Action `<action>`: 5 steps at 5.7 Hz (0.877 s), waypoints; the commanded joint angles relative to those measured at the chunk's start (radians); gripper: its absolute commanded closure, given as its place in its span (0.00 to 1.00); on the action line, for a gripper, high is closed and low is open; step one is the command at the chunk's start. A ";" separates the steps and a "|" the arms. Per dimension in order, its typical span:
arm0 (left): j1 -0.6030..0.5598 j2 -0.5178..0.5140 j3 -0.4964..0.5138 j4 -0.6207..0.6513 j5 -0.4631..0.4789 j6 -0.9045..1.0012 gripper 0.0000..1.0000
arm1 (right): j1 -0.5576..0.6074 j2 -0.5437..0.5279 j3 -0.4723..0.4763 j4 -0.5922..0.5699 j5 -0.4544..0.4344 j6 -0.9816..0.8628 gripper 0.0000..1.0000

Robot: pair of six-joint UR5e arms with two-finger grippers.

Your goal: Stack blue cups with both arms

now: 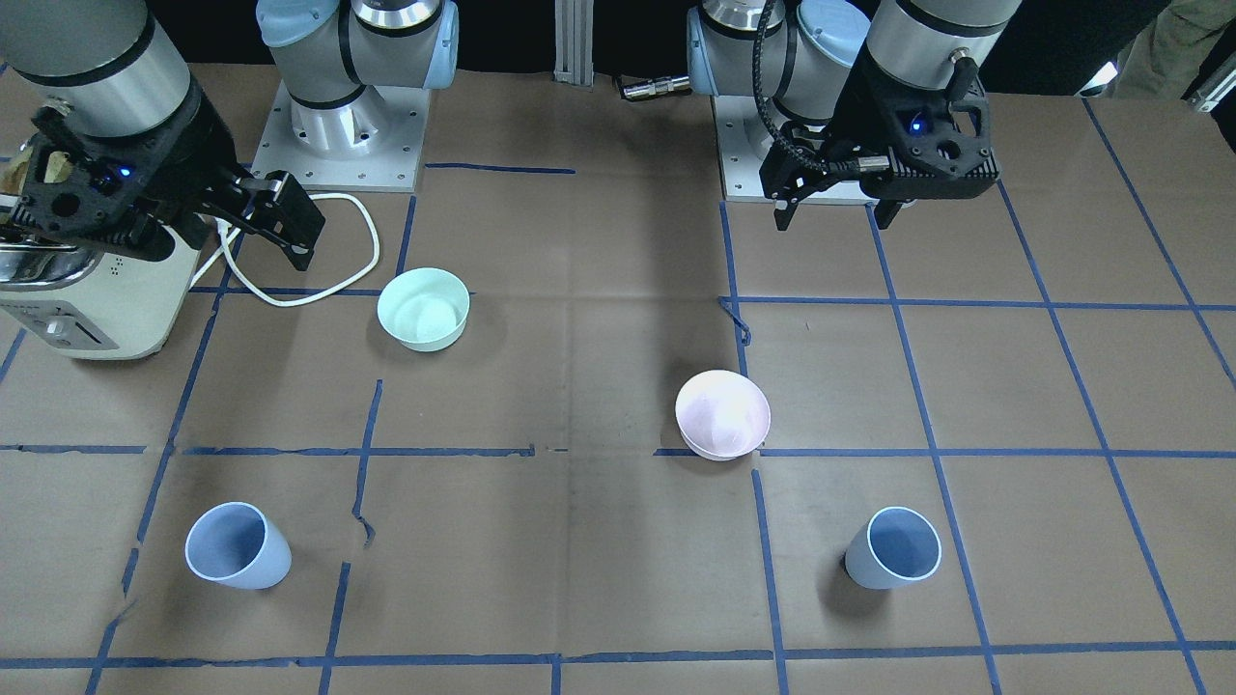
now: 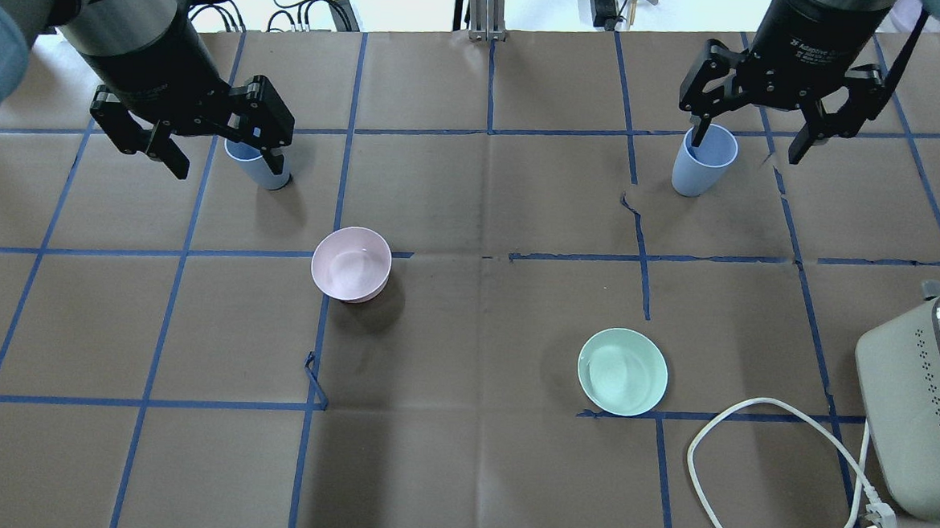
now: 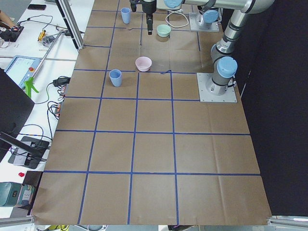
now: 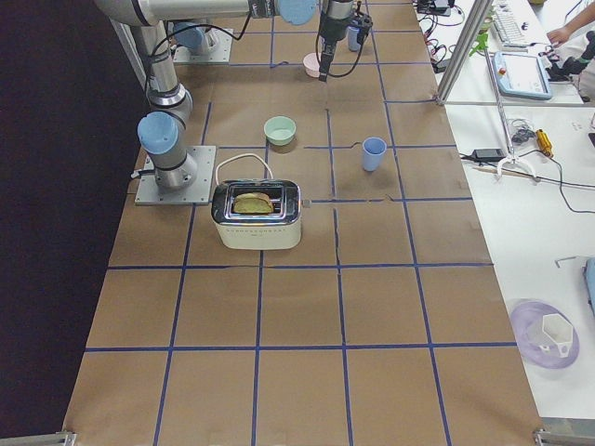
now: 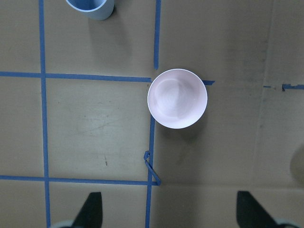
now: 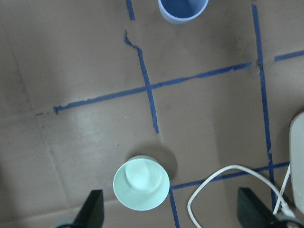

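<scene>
blue cups upright, toast perhaps, right-side view

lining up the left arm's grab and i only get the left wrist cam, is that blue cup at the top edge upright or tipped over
observer: upright, mouth up. The front-facing view shows the whole left-side blue cup, standing alone with nothing stacked in it.
operator: ok and wheres the second one, cant see it at all
observer: the other blue cup stands upright on the right arm's side, at the operators' edge like yours, with a mint green bowl nearer the robot.
</scene>
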 commanded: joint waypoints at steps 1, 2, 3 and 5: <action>0.004 -0.001 -0.001 0.003 0.001 0.009 0.01 | -0.084 0.081 -0.022 -0.157 -0.059 -0.134 0.00; 0.024 -0.002 -0.003 0.000 0.014 0.015 0.01 | -0.151 0.144 -0.070 -0.160 -0.058 -0.236 0.00; 0.056 -0.045 -0.003 0.015 0.020 0.050 0.01 | -0.161 0.246 -0.155 -0.162 -0.052 -0.280 0.00; 0.061 -0.201 0.034 0.239 0.024 0.096 0.01 | -0.161 0.376 -0.176 -0.246 -0.010 -0.306 0.00</action>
